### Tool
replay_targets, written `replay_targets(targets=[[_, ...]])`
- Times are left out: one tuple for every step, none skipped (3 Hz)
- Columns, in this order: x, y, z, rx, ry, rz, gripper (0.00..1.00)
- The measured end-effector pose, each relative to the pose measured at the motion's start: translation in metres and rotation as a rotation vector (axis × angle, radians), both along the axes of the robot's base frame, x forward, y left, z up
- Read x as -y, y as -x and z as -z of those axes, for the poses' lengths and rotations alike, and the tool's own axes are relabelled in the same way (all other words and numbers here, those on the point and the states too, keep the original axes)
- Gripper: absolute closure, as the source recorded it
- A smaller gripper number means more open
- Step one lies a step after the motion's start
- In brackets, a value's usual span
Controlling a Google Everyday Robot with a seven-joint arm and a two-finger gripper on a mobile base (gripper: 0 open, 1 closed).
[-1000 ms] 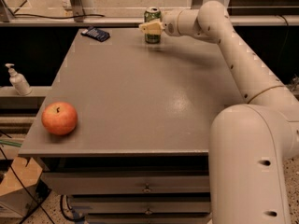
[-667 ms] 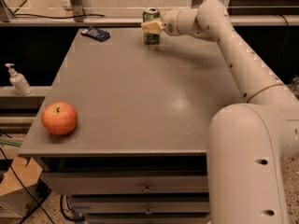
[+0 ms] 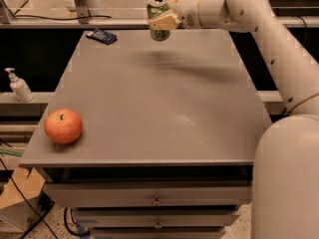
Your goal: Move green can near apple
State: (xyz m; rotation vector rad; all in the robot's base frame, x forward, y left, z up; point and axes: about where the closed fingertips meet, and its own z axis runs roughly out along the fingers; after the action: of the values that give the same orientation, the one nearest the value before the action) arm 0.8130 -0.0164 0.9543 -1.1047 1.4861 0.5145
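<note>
The green can (image 3: 158, 19) with its silver top hangs in the air above the far edge of the grey table (image 3: 159, 103). My gripper (image 3: 165, 20) is shut on the can, reaching in from the right with the white arm. The red-orange apple (image 3: 63, 126) sits at the table's front left corner, far from the can.
A dark blue flat object (image 3: 101, 36) lies at the table's far left corner. A white pump bottle (image 3: 19, 85) stands on a ledge left of the table. Drawers (image 3: 157, 199) sit below the table front. My white base (image 3: 289, 183) fills the lower right.
The gripper has lifted the green can off the table's far edge and carried it up and slightly left. The apple has not moved.
</note>
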Motion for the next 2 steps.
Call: replay_targets(targets=[[-0.0063,0.0089,-0.007,0.022,0.016,-0.027,1.0],[-0.0064,0.0072,-0.005,0.017,0.013,-0.024,1.0]])
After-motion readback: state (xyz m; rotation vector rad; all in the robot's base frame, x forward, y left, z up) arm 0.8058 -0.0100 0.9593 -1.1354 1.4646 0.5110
